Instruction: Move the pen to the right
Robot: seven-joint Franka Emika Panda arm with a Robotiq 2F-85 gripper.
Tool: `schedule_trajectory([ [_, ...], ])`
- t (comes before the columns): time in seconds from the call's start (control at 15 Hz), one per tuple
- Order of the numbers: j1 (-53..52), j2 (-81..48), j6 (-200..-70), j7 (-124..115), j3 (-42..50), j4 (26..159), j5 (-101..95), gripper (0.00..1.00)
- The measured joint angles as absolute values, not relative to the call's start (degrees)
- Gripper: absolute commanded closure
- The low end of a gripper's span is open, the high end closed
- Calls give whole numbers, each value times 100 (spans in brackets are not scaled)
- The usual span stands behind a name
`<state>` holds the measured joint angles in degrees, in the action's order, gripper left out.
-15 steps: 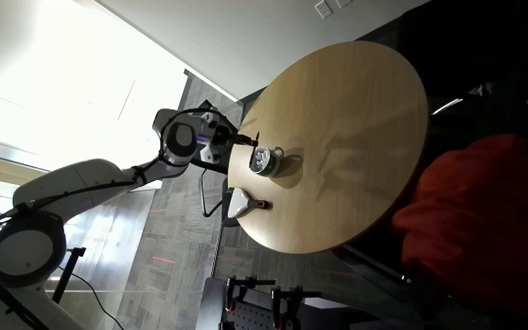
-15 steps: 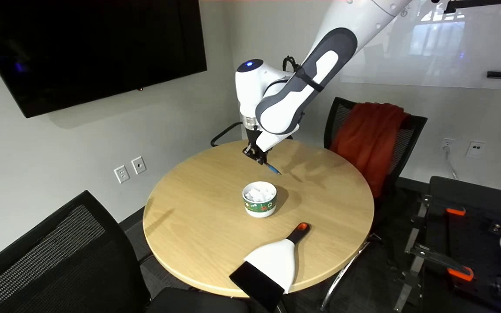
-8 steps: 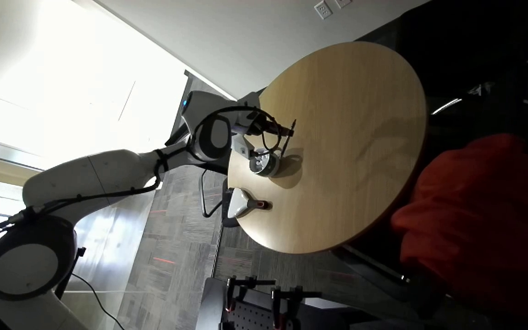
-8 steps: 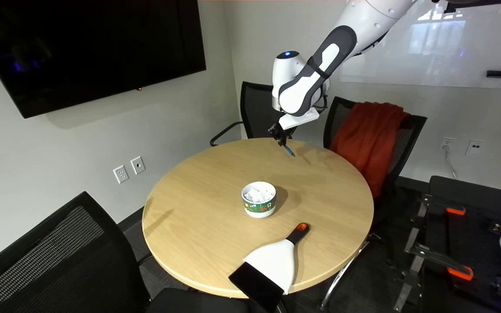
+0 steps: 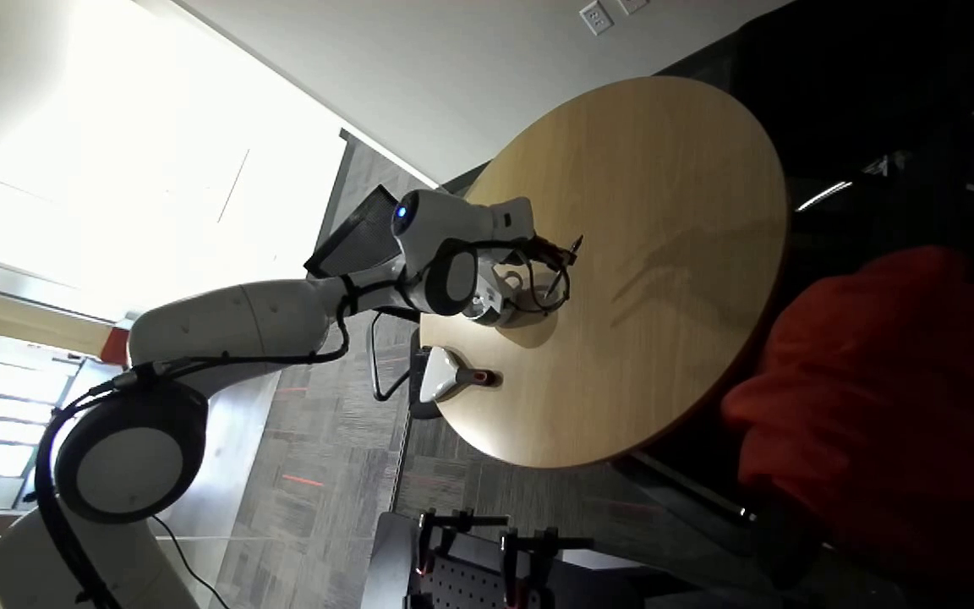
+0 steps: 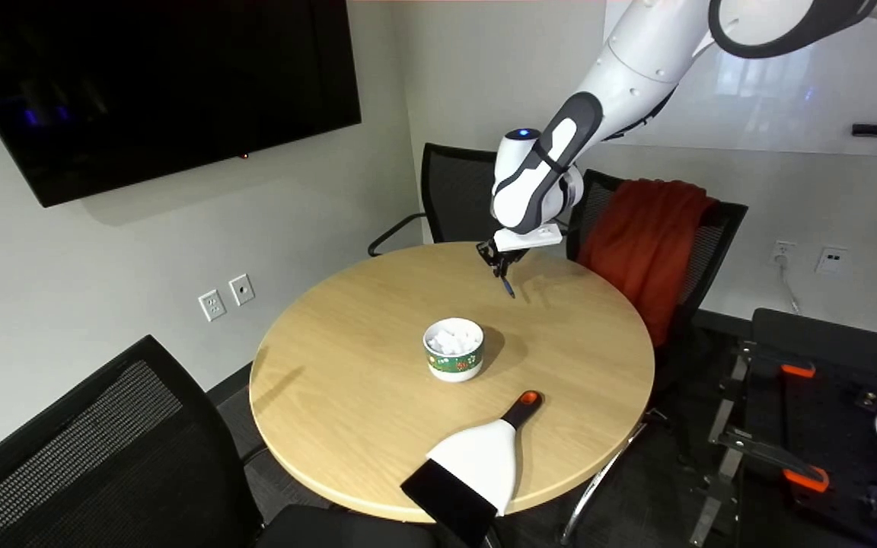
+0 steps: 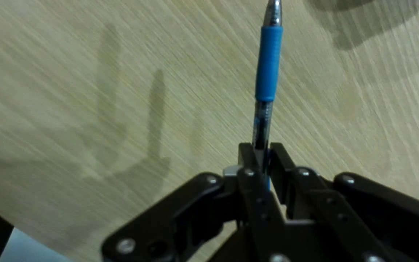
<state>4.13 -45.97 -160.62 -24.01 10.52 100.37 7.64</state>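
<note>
Pick-up done: slim pen with blue grip sleeve, clear barrel and silver tip (image 7: 268,63) is held in the black two-fingered claw (image 7: 261,154). Claw all but closed, just the pen's thickness between its fingers, pinching the barrel behind the sleeve. Silver end reaches out beyond the fingers.

Pen hangs over the round pale-wood table (image 6: 347,380). Wrist view: a slim shadow lies well off to one side, so I judge the pen raised; how high, cannot tell. In an exterior view it slants tip-down, beyond the white mug with green patterned band (image 6: 454,364) and apart from it. White-bladed scraper with black-and-orange handle (image 6: 482,449) lies nearer that camera.

Left, by my reading: finish any rightward shift, lower, let go. Whose right is meant is unclear, so share of shift done is unknown. Not yet set down.
</note>
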Motion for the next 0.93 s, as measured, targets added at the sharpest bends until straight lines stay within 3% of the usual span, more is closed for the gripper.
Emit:
schedule_trajectory([
  [0.73,415,-5336,-16050,-3351,1435,9174,1423,96],
  [0.8,417,-5357,-16036,-3447,1481,9126,1441,60],
  [0.93,420,-5387,-15979,-3659,1567,9044,1449,52],
])
